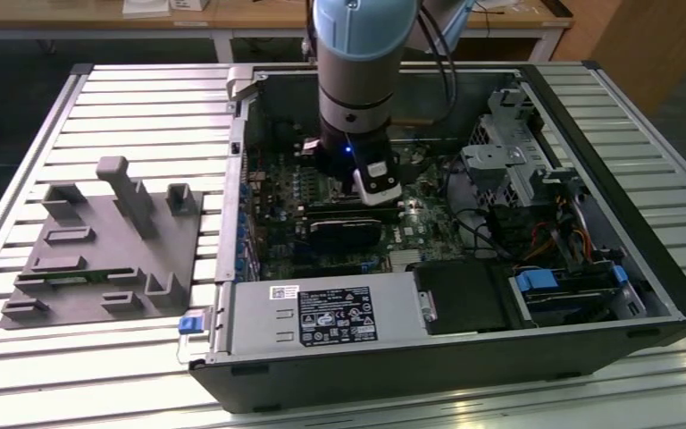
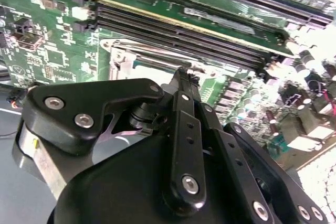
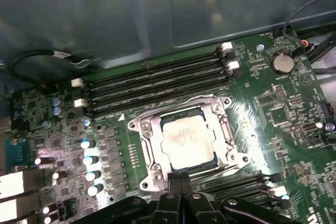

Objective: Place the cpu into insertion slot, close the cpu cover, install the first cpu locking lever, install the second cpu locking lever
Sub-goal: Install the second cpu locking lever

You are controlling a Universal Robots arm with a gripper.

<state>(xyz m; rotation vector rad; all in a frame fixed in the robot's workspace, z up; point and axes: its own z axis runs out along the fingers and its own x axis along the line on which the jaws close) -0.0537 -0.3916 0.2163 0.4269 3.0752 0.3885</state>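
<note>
The cpu (image 3: 187, 139) sat in the insertion slot (image 3: 157, 171) on the green motherboard (image 3: 283, 114), with the cpu cover (image 3: 148, 129) down around it. The gripper (image 3: 180, 181) stood at the socket's edge, fingertips pressed together and holding nothing. In the exterior view the arm (image 1: 361, 80) reached down into the open computer case (image 1: 629, 268), left of the drive bays.

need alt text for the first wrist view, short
A silvery cpu sits in the insertion slot on a green motherboard, with the metal cpu cover framing it. The black claw is at the socket's near edge, its fingertips pressed together. Long black memory slots run beyond the socket.
</note>
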